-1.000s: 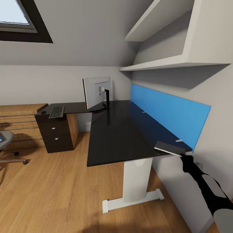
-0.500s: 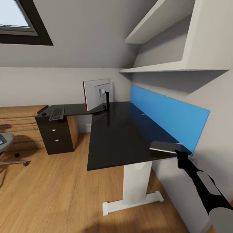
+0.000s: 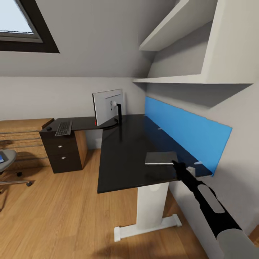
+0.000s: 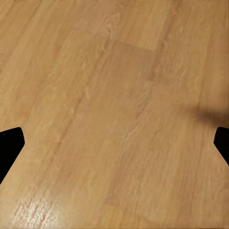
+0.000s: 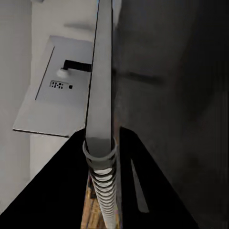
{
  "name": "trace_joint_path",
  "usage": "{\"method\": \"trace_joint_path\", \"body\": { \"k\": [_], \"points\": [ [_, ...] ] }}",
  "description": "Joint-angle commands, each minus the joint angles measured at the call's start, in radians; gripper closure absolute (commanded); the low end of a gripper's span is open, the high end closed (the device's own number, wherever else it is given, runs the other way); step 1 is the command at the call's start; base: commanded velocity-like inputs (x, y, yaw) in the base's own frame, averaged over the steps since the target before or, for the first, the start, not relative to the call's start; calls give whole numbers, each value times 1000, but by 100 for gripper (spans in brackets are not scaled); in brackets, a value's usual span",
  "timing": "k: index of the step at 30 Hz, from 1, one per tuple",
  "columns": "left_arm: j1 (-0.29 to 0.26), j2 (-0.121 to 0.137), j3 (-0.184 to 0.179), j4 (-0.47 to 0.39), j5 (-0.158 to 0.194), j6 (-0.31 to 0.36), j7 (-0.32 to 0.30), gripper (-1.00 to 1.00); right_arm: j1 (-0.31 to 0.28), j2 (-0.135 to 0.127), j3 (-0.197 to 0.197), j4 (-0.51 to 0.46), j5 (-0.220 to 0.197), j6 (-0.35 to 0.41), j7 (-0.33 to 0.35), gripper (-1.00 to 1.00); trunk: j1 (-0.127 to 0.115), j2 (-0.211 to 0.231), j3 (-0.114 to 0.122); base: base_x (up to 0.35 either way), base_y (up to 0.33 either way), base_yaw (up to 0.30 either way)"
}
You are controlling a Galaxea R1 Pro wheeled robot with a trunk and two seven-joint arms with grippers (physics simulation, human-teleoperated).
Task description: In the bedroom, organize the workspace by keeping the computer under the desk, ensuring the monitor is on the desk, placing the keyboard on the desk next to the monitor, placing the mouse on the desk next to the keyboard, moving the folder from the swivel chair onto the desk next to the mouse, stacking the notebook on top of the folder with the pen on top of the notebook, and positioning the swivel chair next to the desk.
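My right gripper (image 3: 175,164) is shut on the notebook (image 3: 160,158), a thin grey-covered rectangle held flat and low over the near end of the black desk (image 3: 122,154). In the right wrist view the notebook (image 5: 102,95) shows edge-on between the fingers, its spiral binding nearest the camera. The monitor (image 3: 107,107) stands at the desk's far corner with its grey back (image 5: 59,90) towards me. The keyboard (image 3: 63,128) and the mouse (image 3: 48,128) lie on the desk's left wing. The swivel chair (image 3: 6,161) stands at the far left with the blue folder (image 3: 1,157) on its seat. My left gripper (image 4: 114,143) hangs open over the floor.
A blue back panel (image 3: 185,131) runs along the desk's right side, under white wall shelves (image 3: 180,77). A dark drawer unit (image 3: 63,154) sits below the left wing, with an oak chest of drawers (image 3: 19,133) behind it. Wooden floor (image 3: 57,212) stretches in front of the desk.
My right arm has carried the notebook leftwards, from the desk's right corner by the blue panel to nearer its middle. The view has shifted slightly.
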Motion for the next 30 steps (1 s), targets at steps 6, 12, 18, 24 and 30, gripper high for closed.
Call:
{"method": "trace_joint_path", "body": {
  "k": [6, 12, 18, 24, 30],
  "points": [
    [0, -1, -6, 0, 8, -4, 0, -100, 12, 76, 127, -75, -4, 1, 4, 100, 0, 0, -1, 0, 0, 0],
    [0, -4, -15, 0, 8, -5, 0, -100, 18, 95, 170, -82, -4, -3, 2, 100, 0, 0, 0, 0, 0, 0],
    [0, -19, -18, 0, 6, -5, -1, -100, 21, 103, 195, -89, -4, -2, -2, 100, 0, 0, 2, 0, 169, 0],
    [0, -21, -68, 2, 7, -5, 0, -100, 26, 102, 244, -96, -5, 5, 4, 100, 0, 0, 2, 0, 293, 0],
    [0, -21, -118, 24, 8, -5, 1, -100, 30, 102, 251, -97, -6, 6, 6, 100, 0, 0, 2, 0, 302, 0]
  ]
}}
